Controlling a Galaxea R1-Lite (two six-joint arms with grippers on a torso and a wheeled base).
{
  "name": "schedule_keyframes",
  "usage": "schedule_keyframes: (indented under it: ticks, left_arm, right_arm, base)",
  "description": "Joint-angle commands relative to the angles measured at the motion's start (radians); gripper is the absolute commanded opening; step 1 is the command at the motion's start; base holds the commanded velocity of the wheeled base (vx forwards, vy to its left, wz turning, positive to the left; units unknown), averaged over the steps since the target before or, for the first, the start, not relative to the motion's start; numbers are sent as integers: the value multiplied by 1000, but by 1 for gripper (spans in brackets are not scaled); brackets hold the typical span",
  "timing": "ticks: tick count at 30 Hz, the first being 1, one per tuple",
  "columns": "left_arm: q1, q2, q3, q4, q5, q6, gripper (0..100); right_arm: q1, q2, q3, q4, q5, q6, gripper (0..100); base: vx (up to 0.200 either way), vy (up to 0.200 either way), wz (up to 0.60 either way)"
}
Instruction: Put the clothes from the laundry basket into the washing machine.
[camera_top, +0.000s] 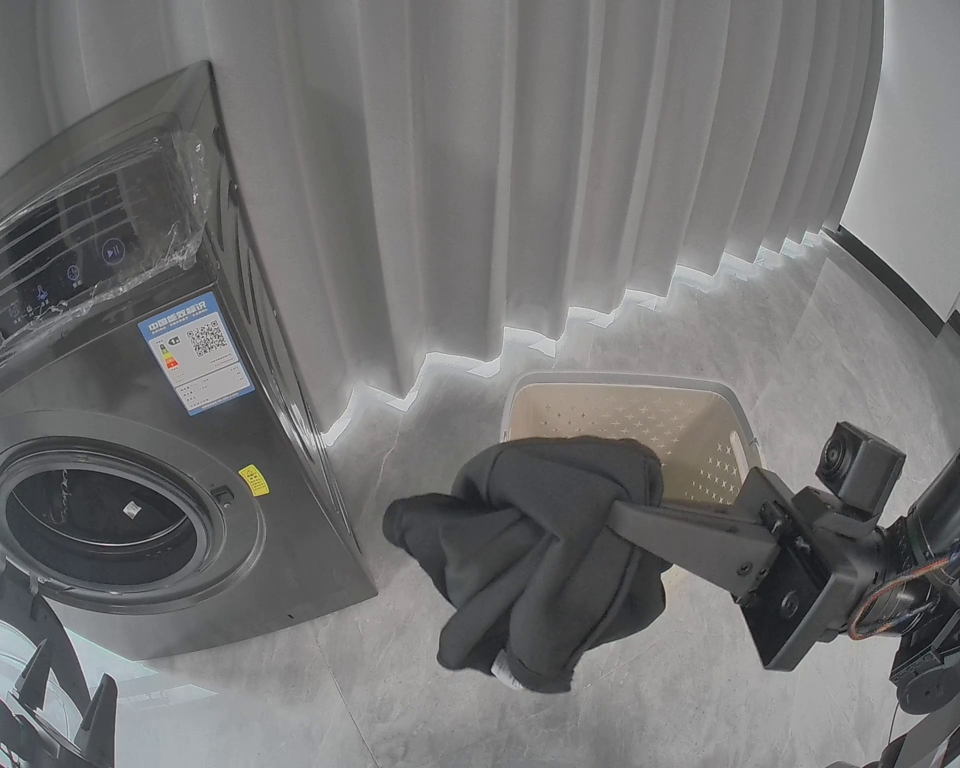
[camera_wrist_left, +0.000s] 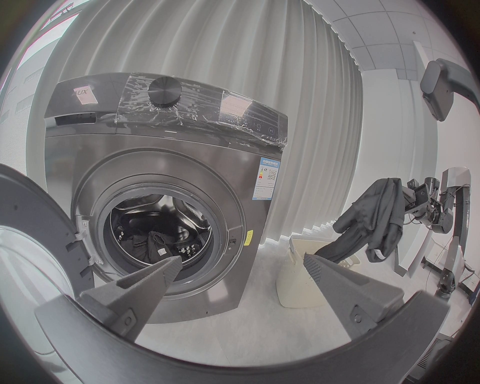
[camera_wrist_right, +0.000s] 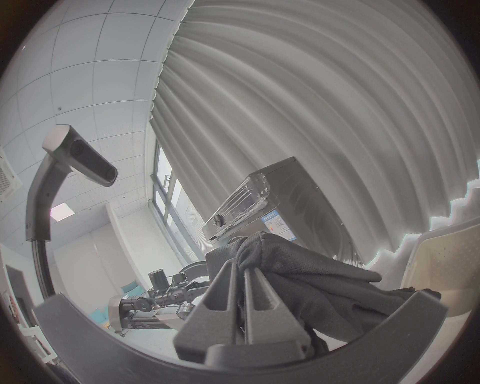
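The washing machine (camera_top: 110, 390) carries a blue label (camera_top: 196, 352) and a yellow sticker (camera_top: 253, 480), their print illegible.

We have the head view high up, facing forward and down at the floor (camera_top: 600, 720). The washing machine (camera_top: 150, 450) is off to the left and the laundry basket (camera_top: 625, 405) sits just beyond the right gripper (camera_top: 615, 515). The left wrist view sits low, right behind the left gripper (camera_wrist_left: 241, 260), facing the machine's open drum (camera_wrist_left: 160, 235) close ahead. The right wrist view looks along the right gripper, tilted up at the curtain (camera_wrist_right: 325, 100) and ceiling (camera_wrist_right: 100, 75). All three share the washing machine, the basket and the dark garment (camera_top: 540, 560) clamped in the right gripper.
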Motion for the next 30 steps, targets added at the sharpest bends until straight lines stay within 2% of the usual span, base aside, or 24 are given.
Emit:
schedule_keyframes:
  ticks: [1, 3, 5, 12, 19, 22, 23, 27, 30]
  left_arm:
    - [0, -13, 18, 0, 0, -1, 100]
    - [0, -13, 18, 0, 0, -1, 100]
    - [0, -13, 18, 0, 0, -1, 100]
    - [0, -13, 18, 0, 0, -2, 100]
    - [0, -13, 18, 0, 0, -2, 100]
    - [0, -15, 18, 0, 0, -2, 100]
    - [0, -13, 18, 0, 0, -2, 100]
    - [0, -13, 18, 0, 0, -2, 100]
    - [0, -13, 18, 0, 0, -1, 100]
  right_arm:
    - [-83, -3, -2, -3, 97, 5, 0]
    - [-97, -5, -6, -11, 154, 11, 0]
    - [-106, -3, -9, -11, 169, 11, 0]
    - [-131, 7, -13, -1, 162, 36, 0]
    - [-132, 10, -12, -6, 163, 37, 0]
    - [-119, 0, -10, -4, 172, 37, 0]
    - [-80, -17, -1, -12, 174, 37, 0]
    - [-25, -56, 13, -14, 179, 39, 0]
    - [-8, -74, 11, -14, 177, 42, 0]
  base:
    - [0, 0, 0]
    - [0, 0, 0]
    - [0, 0, 0]
    - [0, 0, 0]
    - [-200, 0, 0]
    - [-200, 0, 0]
    - [-200, 0, 0]
    - [-200, 0, 0]
    - [0, 0, 0]
